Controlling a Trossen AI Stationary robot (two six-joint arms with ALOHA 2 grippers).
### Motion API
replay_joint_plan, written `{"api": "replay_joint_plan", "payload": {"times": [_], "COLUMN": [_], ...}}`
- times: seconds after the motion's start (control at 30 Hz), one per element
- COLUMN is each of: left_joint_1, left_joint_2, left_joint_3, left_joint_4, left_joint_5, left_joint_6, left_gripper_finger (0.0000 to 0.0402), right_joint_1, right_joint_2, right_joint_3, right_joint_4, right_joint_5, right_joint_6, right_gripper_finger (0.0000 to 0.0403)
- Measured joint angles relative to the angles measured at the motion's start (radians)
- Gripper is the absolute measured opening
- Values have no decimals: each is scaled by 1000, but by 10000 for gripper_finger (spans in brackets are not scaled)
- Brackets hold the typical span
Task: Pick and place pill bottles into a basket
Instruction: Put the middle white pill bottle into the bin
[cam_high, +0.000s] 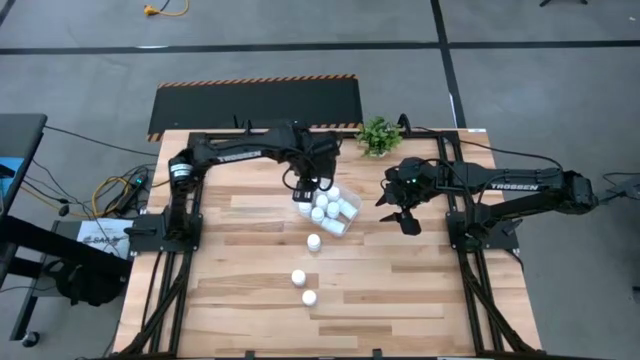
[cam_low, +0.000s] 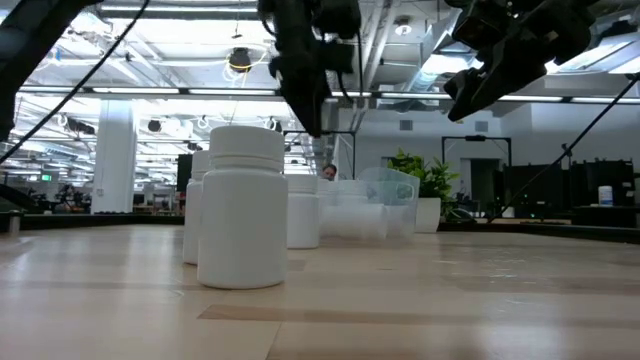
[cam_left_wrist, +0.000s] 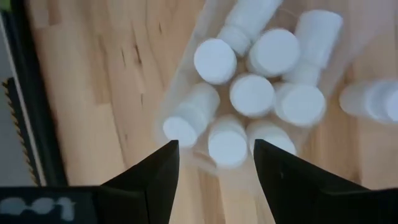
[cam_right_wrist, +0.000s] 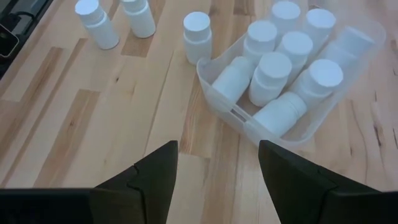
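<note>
A: We start with the basket (cam_right_wrist: 292, 81): it sits on the counter (cam_high: 400, 300) toward the far middle, near the potted plant (cam_high: 378, 136), and it is already crowded with pill bottles (cam_right_wrist: 273, 74), some upright, some tipped on their sides.

B: Tipped because they were let fall from above, we'd guess, not stood in place. And outside it?

A: Three bottles stand loose on the counter: one (cam_high: 314, 242) just beside the basket's near edge, two (cam_high: 303, 287) farther toward the front.

B: Then we judge the job mostly done. Where's the left gripper (cam_high: 304, 192)?

A: Right over the basket. In its wrist view the fingers (cam_left_wrist: 155, 177) stand parted with nothing between them, only bottles in the tub below. We read that as released, likely just after a drop.

B: And the right gripper (cam_high: 404, 215)?

A: Off to the basket's right, raised, its fingers (cam_right_wrist: 155, 174) apart and empty, waiting clear so the arms don't crowd.
</note>
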Motion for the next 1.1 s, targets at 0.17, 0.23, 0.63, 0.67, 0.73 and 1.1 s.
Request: {"api": "replay_joint_plan", "payload": {"times": [0.17,0.23,0.63,0.67,0.73,1.1], "left_joint_1": [-2,-5,-96,-106,-128,-219], "left_joint_2": [-94,-134,-205,-205,-205,-283], "left_joint_3": [2,2,2,2,2,-128], "left_joint_4": [-86,-127,-302,-305,-311,-291], "left_joint_5": [37,90,174,185,210,328], "left_joint_6": [6,-3,-146,-145,-140,-143], "left_gripper_finger": [197,197,197,197,197,197], "right_joint_1": [0,0,0,0,0,22], "right_joint_2": [0,0,0,0,0,0], "right_joint_3": [0,0,0,0,0,0], "right_joint_4": [5,5,77,92,114,128], "right_joint_5": [0,0,-1,-1,0,0], "right_joint_6": [49,78,384,413,467,574], "right_gripper_finger": [218,218,218,218,218,218]}}
